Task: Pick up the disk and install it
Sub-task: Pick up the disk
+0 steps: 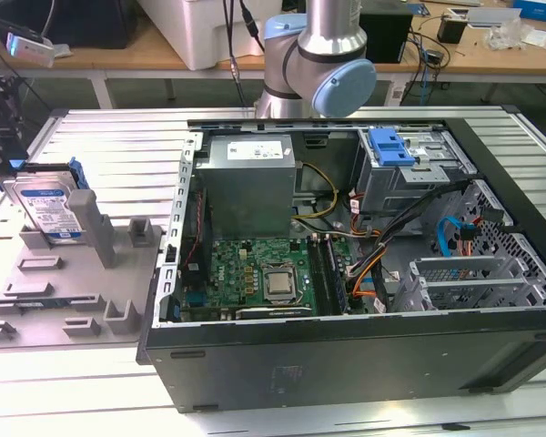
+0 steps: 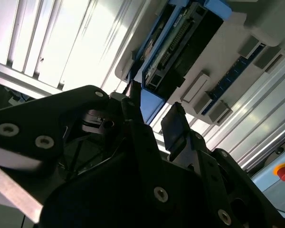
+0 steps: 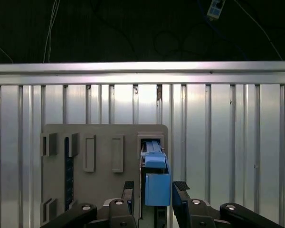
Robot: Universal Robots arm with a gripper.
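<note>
**Pincer straddles the standing disk**

The disk [image 1: 47, 209] stands on edge in a grey holder [image 1: 91, 291] on the slatted desk [image 1: 100, 137]. It is at the exterior view's left, well apart from the open computer case [image 1: 346, 364]. In the first wrist view the pincer [image 3: 154, 189] is spread apart, with one of its fingers [image 3: 180, 186] on each side of the disk's blue frame.

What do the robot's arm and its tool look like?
The arm is a silver metal tube with rounded pale-blue joint caps. Its tool is matt black, with two flat-sided fingers and small silver screw heads along its linkages.
</note>
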